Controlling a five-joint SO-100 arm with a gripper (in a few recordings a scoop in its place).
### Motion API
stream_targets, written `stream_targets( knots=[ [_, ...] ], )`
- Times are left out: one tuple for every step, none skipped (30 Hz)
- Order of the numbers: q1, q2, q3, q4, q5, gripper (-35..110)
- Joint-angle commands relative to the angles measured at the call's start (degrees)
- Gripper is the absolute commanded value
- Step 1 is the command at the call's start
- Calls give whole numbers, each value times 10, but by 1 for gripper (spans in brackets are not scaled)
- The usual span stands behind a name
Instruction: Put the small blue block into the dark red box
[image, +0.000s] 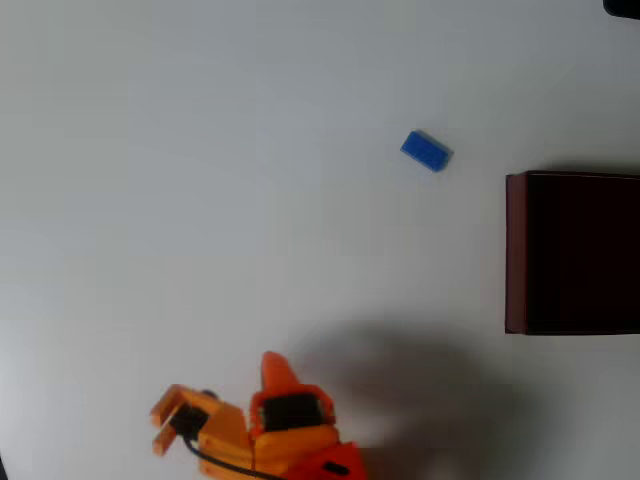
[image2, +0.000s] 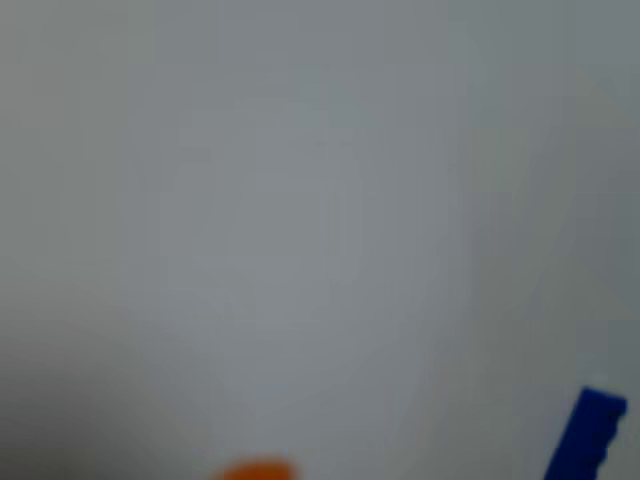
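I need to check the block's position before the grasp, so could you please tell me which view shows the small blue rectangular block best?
The overhead view: the small blue rectangular block lies whole and sharp on the white table, left of the dark red box. The wrist view catches just a blurred blue sliver at its lower right edge.

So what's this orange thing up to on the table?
It's a robot arm at the bottom edge of the overhead view, holding nothing. A small blue block lies alone on the white table, apart from the dark red box at the right edge. The block isn't in the box yet, and the arm sits well away from both.
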Motion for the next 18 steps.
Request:
stream_targets(
  knots=[
    [38,-95,-61,-41,34,4],
    [49,-146,-87,-52,39,6],
    [59,-204,-120,-59,40,7],
    [66,-265,-162,-61,38,8],
    [74,-327,-209,-56,35,10],
    [81,-385,-257,-47,32,12],
    [91,-438,-307,-34,26,14],
    [103,-485,-355,-19,20,16],
    [118,-527,-400,-2,16,16],
    [130,-559,-437,10,6,16],
    [141,-585,-468,18,-3,17],
    [151,-609,-496,24,-11,17],
    [162,-635,-521,29,-19,17],
    [172,-662,-547,34,-26,17],
    [181,-692,-571,39,-33,18],
    [189,-722,-594,41,-40,18],
    [199,-751,-615,43,-40,17],
    [207,-780,-635,42,-43,18]
  ],
)
